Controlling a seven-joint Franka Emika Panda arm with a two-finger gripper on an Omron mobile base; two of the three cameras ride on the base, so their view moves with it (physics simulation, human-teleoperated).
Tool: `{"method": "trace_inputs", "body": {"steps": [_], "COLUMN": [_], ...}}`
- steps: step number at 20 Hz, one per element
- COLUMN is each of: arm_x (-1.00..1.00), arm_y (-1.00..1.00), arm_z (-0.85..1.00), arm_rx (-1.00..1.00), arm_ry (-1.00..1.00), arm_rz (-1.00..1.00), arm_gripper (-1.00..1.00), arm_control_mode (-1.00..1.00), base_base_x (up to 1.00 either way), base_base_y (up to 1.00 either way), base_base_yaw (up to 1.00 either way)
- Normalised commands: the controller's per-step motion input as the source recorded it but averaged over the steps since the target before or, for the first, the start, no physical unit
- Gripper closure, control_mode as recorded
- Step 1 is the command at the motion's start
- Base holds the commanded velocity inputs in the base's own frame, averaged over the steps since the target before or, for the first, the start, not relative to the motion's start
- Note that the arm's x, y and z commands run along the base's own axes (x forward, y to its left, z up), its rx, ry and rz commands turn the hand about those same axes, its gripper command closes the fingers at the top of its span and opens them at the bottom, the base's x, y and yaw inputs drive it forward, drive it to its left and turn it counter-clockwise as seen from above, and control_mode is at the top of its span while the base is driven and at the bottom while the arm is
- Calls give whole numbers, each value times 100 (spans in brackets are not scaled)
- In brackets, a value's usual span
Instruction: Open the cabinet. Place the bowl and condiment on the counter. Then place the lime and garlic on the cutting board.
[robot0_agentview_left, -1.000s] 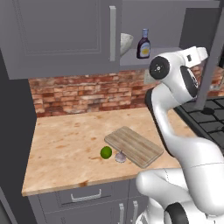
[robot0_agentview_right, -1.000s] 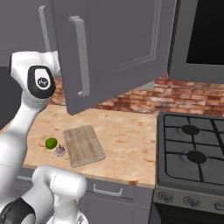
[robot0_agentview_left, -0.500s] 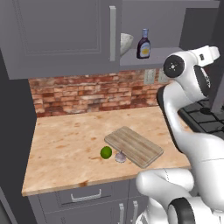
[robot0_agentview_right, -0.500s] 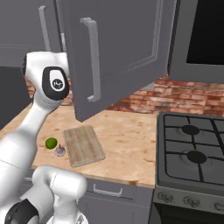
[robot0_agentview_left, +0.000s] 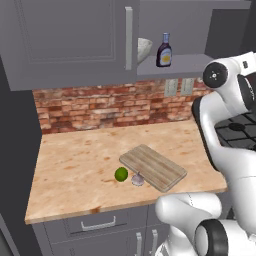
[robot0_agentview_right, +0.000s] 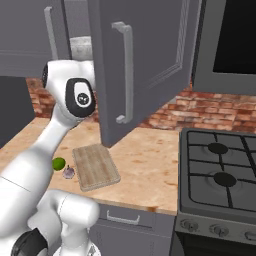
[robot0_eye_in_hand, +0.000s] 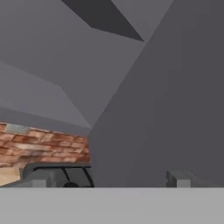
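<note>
Right cabinet (robot0_agentview_right: 145, 65) door swung open. Tool (robot0_eye_in_hand: 109, 177) open, empty, apparently close beside that door. Bowl (robot0_agentview_left: 143, 48) and condiment (robot0_agentview_left: 163, 50) upright on the cabinet shelf, probably left of the tool. Lime (robot0_agentview_left: 121, 174), garlic (robot0_agentview_left: 137, 179) near counter (robot0_agentview_left: 75, 170) front edge.

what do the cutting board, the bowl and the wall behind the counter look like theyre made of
Cutting board: light wood, matte, with plank-like grain lines. Bowl in the cabinet: probably stone or glazed ceramic, going by its mottled grey-white rim. Wall: red-brown brick with pale mortar lines.
</note>
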Motion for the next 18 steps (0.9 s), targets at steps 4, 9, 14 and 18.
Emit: {"method": "trace_inputs", "body": {"steps": [4,9,14,18], "arm_x": [0,0,0,0], "arm_y": [-37,-34,-31,-23], "arm_z": [0,0,0,0], "arm_rx": [0,0,0,0], "arm_ry": [-2,-4,-6,-7], "arm_rz": [0,0,0,0], "arm_gripper": [-100,-100,-100,-100], "arm_control_mode": [-100,-100,-100,-100], "base_base_x": [0,0,0,0], "base_base_y": [0,0,0,0], "base_base_yaw": [0,0,0,0]}}
